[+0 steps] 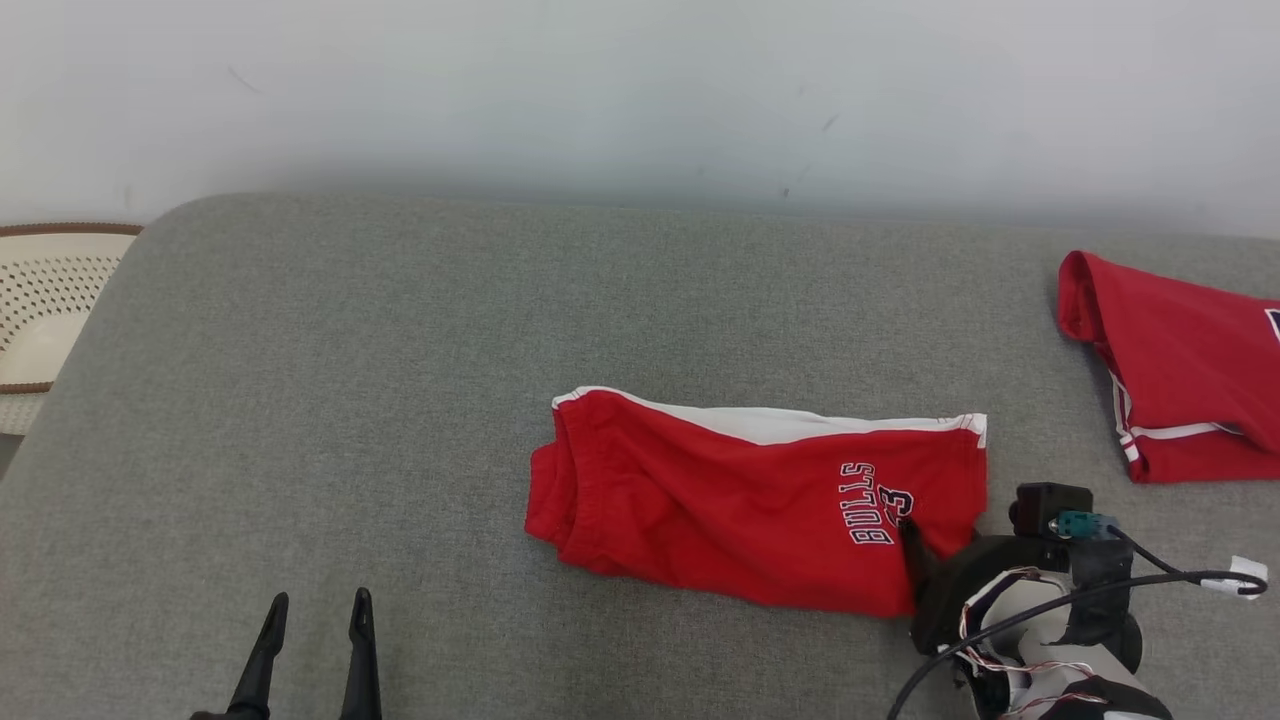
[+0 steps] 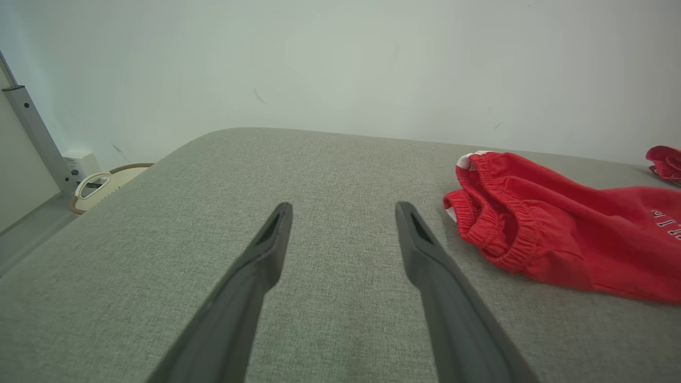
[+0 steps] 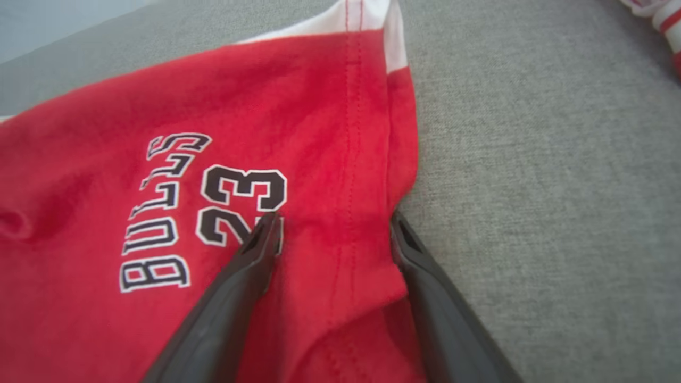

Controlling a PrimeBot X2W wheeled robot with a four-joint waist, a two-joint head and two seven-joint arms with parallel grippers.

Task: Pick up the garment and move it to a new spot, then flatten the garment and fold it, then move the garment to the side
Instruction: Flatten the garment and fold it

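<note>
Left gripper (image 1: 320,595) hovers with fingers apart over the grey table (image 1: 300,350). The folded red Bulls shorts (image 1: 740,500) lie mid-table. The right gripper (image 3: 334,221), fingers spread, straddles their hem. Likely a folding step: next, pinch both layers.

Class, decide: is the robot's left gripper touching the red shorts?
Apart. The head view shows the left gripper open over the bare grey cushion, with a plain stretch of cushion between it and the red shorts.
</note>
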